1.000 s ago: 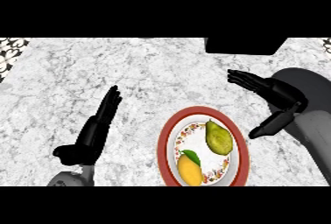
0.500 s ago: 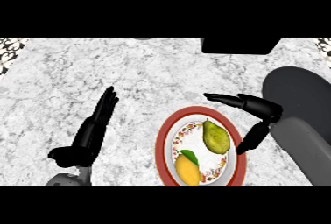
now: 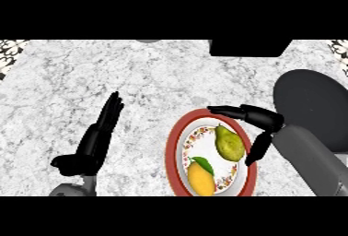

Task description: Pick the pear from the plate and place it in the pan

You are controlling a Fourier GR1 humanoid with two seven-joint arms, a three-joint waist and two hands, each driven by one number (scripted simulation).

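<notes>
While the right hand [image 3: 262, 120] arches over the far right rim of the plate [image 3: 174, 152], its fingers spread apart and holding nothing, the pear [image 3: 229, 143] lies untouched on the plate's right half. Fingers reach past the pear's narrow top; thumb hangs down just right of its body. Pear sits in the gap, no contact visible.

Risks, as judged from here:
- Yellow fruit with a green leaf [image 3: 200, 176] lies just beside the pear's lower end. A closing thumb or a sideways sweep could nudge it or roll it off.
- Pear is tapered and smooth; closing near the thin end may squeeze it out towards the plate's centre.
- Thumb over the rim: pressing down could tip or shift the plate on the desk [image 3: 149, 83].

Pan [image 3: 316, 106] waits close by at right. Left hand [image 3: 95, 143] rests open, fingers straight, at the lower left.
</notes>
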